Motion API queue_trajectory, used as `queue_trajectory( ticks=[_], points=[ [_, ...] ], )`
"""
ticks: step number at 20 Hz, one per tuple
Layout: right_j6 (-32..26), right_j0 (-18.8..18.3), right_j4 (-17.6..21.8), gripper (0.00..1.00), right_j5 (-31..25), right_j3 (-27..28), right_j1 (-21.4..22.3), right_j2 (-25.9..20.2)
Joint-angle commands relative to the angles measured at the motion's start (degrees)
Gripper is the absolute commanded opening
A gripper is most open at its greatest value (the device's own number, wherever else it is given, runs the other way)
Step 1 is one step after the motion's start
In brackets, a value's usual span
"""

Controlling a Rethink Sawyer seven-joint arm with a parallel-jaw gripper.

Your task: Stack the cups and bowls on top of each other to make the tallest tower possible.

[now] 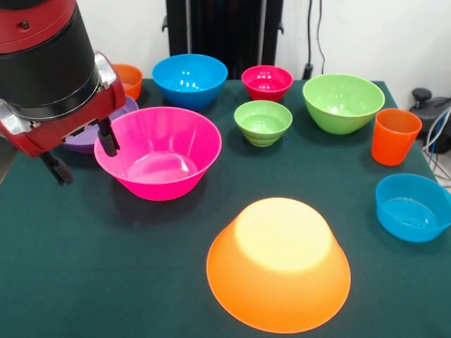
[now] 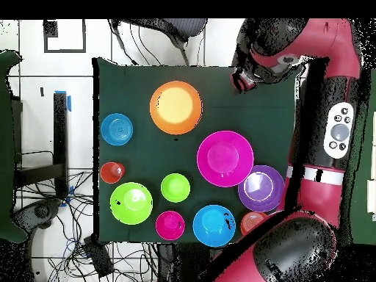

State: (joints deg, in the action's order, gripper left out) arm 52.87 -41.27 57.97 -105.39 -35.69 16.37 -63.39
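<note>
You would have found nothing to read here: no lettering, brand, number or sign showed on any glossy plastic bowl, on the dark green table cloth [image 1: 84, 282], or on the red and black robot arm [image 2: 334, 88], whose grey button panel [image 2: 338, 131] carried no legible marks.

Bright, even room light falls from above. The upturned orange bowl [image 1: 278, 264] glares almost white across its flat top, and the pink bowl [image 1: 158, 153] shows soft highlights inside. Shadows on the green desk [image 1: 84, 267] are faint, pooling toward six o'clock beneath each bowl.
</note>
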Motion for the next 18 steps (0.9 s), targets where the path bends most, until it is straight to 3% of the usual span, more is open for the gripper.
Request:
queue_trajectory(
  ticks=[1, 7, 13, 14, 17, 18],
  points=[
    [4.5, 3.35, -1.04, 1.0, 3.51, -2.2, 0.85, 6.48],
    [4.6, 4.1, -3.16, 1.0, 6.5, -2.96, 1.34, 7.31],
    [6.4, 6.13, -5.38, 1.0, 6.49, -0.44, 1.16, 7.42],
    [7.26, 4.95, -6.95, 1.0, 8.06, -3.7, 2.38, 8.53],
    [8.28, 5.54, -8.0, 1.0, 9.33, -4.4, 2.42, 9.44],
    [9.32, 4.51, -9.42, 1.0, 10.9, -7.66, 3.73, 10.35]
  ],
)
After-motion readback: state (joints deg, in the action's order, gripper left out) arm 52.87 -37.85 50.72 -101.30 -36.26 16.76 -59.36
